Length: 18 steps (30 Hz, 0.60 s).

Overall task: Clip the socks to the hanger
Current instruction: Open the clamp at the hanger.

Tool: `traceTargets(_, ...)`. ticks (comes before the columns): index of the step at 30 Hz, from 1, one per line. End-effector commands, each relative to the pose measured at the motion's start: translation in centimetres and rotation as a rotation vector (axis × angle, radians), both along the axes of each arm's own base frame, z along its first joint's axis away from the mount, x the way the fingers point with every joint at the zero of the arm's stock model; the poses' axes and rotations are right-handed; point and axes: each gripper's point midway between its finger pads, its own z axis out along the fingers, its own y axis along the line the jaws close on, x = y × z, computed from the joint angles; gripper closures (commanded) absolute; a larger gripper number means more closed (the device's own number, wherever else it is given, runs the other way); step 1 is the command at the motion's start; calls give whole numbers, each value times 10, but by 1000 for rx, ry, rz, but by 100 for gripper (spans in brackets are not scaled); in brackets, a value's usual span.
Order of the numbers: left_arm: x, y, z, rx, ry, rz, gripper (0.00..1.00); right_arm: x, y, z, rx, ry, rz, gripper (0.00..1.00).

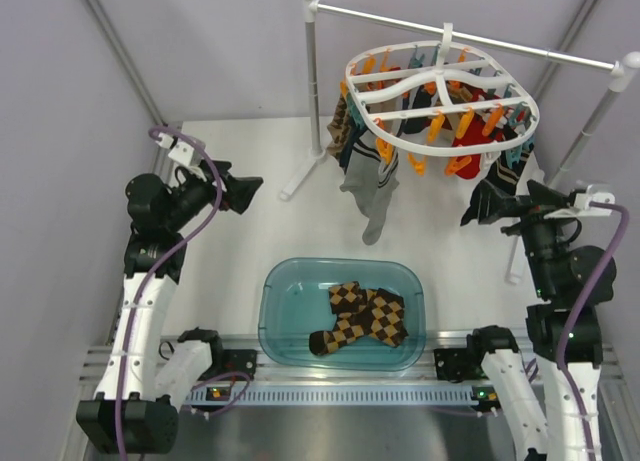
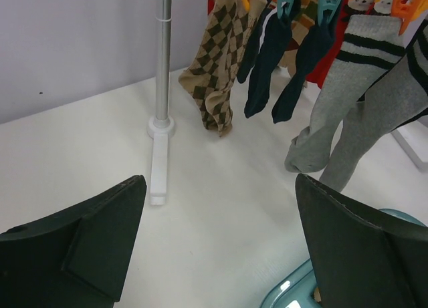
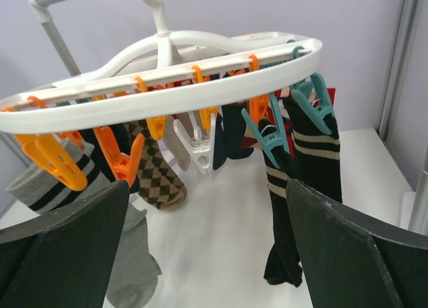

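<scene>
The pair of dark brown and mustard diamond-check socks [image 1: 365, 316] lies in a teal basin [image 1: 283, 281] at the near middle of the table. The white oval hanger [image 1: 440, 96] hangs from a rod at the back right, with orange and teal clips and several socks on it. It fills the top of the right wrist view [image 3: 167, 87]. My left gripper [image 1: 245, 193] is open and empty, raised at the left and pointing towards the hanger [image 2: 221, 234]. My right gripper [image 1: 480, 206] is open and empty, just below the hanger's right side [image 3: 207, 248].
The white rack's pole [image 2: 162, 61] and foot [image 2: 158, 171] stand behind the basin. A tan argyle sock [image 2: 217, 67], dark navy socks [image 2: 267, 61] and a grey striped sock [image 2: 334, 101] hang from the clips. A white clip [image 3: 200, 144] hangs free. The basin's corner [image 2: 294, 291] shows below my left gripper.
</scene>
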Motion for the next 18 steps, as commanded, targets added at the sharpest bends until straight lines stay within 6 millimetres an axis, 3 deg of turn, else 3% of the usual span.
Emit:
traceTargets(1, -3, -6, 19, -11, -90, -39, 2, 11, 3, 23, 12, -110, 21, 0)
traceTargets(12, 0, -5, -3, -25, -30, -28, 2, 43, 1, 20, -11, -107, 7, 4)
traceTargets(18, 4, -5, -2, -32, -25, -22, 2, 54, -2, 20, -16, -113, -14, 5)
